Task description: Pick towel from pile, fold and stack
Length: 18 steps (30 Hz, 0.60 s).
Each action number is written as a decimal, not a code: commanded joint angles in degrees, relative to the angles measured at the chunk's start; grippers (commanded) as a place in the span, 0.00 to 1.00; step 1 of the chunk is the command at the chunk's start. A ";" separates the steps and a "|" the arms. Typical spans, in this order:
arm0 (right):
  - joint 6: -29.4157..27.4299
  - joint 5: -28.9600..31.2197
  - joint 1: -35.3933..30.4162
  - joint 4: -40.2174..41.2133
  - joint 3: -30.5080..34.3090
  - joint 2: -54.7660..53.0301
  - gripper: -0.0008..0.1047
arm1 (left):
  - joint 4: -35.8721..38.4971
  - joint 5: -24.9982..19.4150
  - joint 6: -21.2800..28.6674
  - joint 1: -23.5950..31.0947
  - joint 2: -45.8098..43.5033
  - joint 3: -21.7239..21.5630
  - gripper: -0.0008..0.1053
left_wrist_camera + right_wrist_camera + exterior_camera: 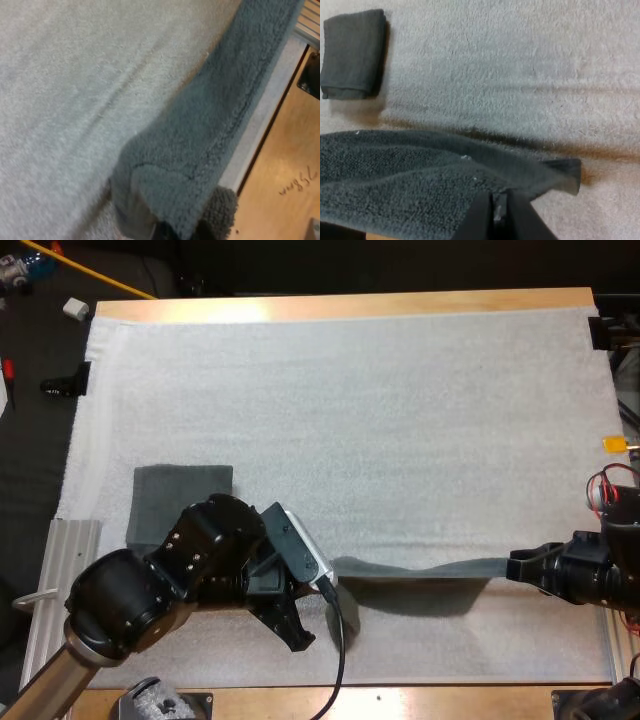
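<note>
Since a clean fold needs the sheet spread and taut, each pincer has hold of one end of the towel. The right pincer (496,214) has its black fingers pressed together on the edge of the towel (410,175), close by a corner that juts out past them. At the left pincer (296,628) the cloth wraps over the tips in the left wrist view, so the fingers are mostly hidden. The towel hangs from them, though, and I judge this pincer clamped on the other end.

Between the two, the towel runs as a narrow band across the near part of the mat (400,410). It is lifted off the mat, with a shadow beneath it and a slight sag in the middle, which suggests a moderate pull rather than a hard one. Held by both ends like this, it can be laid down or doubled over without bunching.

Farther out, on the left of the mat, a folded towel (170,495) lies flat and squared, partly behind the left arm. It likely marks where the stack belongs. The wooden counter (300,308) shows past the mat's far edge.

By my reading the pick is done and the fold is in hand, with stacking not yet done.
</note>
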 commanded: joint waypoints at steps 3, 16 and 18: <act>-0.63 0.37 -0.30 -2.19 3.42 1.32 0.01 | -4.47 -4.41 0.72 0.34 0.62 3.52 0.01; 3.47 6.08 -0.91 -28.42 11.80 19.86 0.01 | -25.42 -1.21 5.38 16.14 14.12 10.84 0.01; 4.39 6.60 -1.16 -31.59 11.81 23.22 0.01 | -27.49 1.10 5.67 18.37 17.11 10.79 0.01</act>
